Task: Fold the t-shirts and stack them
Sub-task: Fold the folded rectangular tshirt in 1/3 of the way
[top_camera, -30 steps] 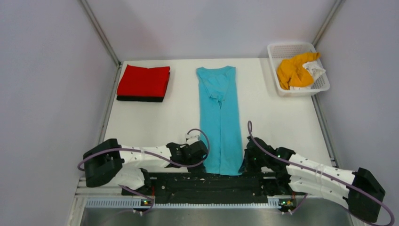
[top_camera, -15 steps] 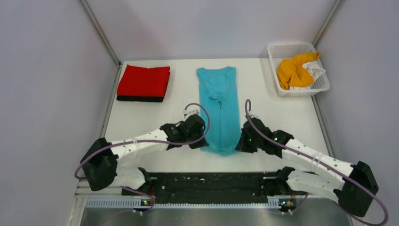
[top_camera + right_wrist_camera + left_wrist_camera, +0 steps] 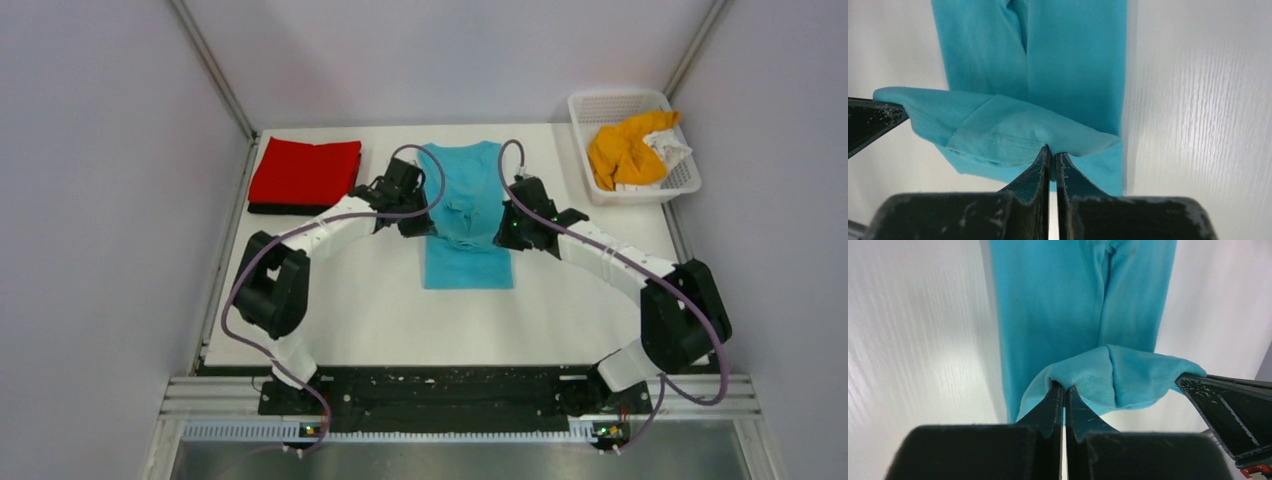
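Table [image 3: 330,300]: white, carries all.
Turquoise t-shirt [image 3: 467,268]: btwn both claws, long axis near-to-far, collar end beyond them; hem end raised, doubled over lower half.
Basket [image 3: 592,104]: far R of right claw; holds orange t-shirt [image 3: 620,150] + white t-shirt [image 3: 674,152].
Red t-shirt [image 3: 305,172] on black t-shirt [image 3: 296,209]: folded stack, L of left claw.
Left claw [image 3: 1064,390], right claw [image 3: 1052,154]: each pinched tight on turquoise hem.

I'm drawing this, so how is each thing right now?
Turquoise cloth t-shirt: long strip, near hem lifted over its middle.
Left gripper: shut on the hem's left corner.
Right gripper: shut on the hem's right corner.
Red cloth t-shirt: folded, top of the pile.
Black cloth t-shirt: folded, under the red one.
Orange cloth t-shirt: crumpled in the basket.
White cloth t-shirt: crumpled beside the orange one.
White plastic mesh basket: upright, holding both.
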You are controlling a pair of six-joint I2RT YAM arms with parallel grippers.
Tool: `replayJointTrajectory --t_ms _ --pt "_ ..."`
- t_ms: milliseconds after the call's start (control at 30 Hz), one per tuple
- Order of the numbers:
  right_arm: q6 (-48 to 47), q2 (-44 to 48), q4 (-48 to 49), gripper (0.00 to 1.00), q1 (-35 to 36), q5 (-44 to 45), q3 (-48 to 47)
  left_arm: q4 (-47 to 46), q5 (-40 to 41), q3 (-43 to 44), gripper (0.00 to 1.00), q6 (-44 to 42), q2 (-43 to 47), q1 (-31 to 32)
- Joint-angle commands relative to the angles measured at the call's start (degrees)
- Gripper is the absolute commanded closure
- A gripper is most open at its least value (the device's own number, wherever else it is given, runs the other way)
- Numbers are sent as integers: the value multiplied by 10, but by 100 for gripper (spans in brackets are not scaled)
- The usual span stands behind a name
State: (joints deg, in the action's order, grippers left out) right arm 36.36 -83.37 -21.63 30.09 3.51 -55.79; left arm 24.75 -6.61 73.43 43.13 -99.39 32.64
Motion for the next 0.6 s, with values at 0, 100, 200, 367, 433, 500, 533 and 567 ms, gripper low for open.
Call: replayJointTrajectory --t_ms 0,100,200,367,433,500,533,567 --pt "-29 -51 40 100 -27 -11 -61 16 -36 60 100 -47 -39 -32" --pt "-30 -82 41 100 -40 -15 -82 22 -47 85 100 -60 -67 -43" --pt "-30 -107 43 100 -50 -20 -95 25 -66 102 100 -68 -91 -51" --pt "-32 -129 44 100 -59 -10 -112 30 -82 130 100 -76 -124 -58" --pt "-31 -137 45 100 -62 -4 -118 29 -84 138 100 -75 -136 -61" --pt "-31 -147 45 100 -65 0 -124 29 -86 148 100 -74 -146 -64" --pt "-30 -154 46 100 -69 3 -128 30 -85 153 100 -74 -150 -66" --pt "-30 -160 47 100 -72 4 -131 31 -85 157 100 -74 -154 -67"
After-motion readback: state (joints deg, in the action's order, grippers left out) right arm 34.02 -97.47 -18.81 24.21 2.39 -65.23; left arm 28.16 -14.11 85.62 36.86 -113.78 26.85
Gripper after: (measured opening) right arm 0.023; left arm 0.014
